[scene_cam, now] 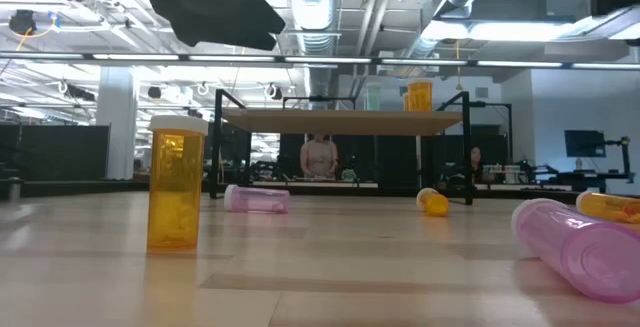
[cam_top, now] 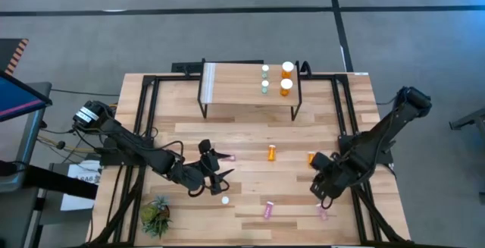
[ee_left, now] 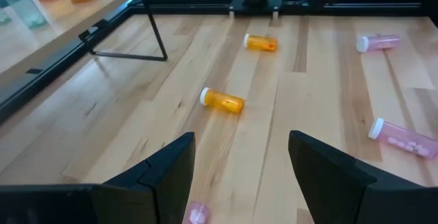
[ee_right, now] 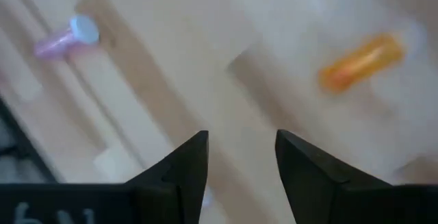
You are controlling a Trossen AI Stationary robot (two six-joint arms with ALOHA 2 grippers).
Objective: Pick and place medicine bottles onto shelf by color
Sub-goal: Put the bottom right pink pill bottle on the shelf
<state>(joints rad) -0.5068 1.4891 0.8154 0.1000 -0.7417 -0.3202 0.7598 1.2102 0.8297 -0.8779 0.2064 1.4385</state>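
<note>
- Shelf (cam_top: 235,81) stands at 12 o'clock on the worktop (cam_top: 250,134); two orange bottles (cam_top: 286,77) and two teal bottles (cam_top: 265,79) sit upright at its right end.
- Left pincer (cam_top: 222,166) hovers at 8 o'clock over the worktop, fingers spread wide, nothing between them; a pink bottle (cam_top: 229,158) lies just beside its tips.
- Right pincer (ee_right: 241,157) hangs at 4 o'clock, fingers apart, empty; view is blurred.
- Loose bottles lying on the worktop: orange (cam_top: 271,153) near centre, another orange (cam_top: 311,158) near the right arm, pink (cam_top: 267,209) at 6 o'clock, pink (cam_top: 323,212) at 5 o'clock.
- Small plant (cam_top: 157,216) at 7 o'clock.
</note>
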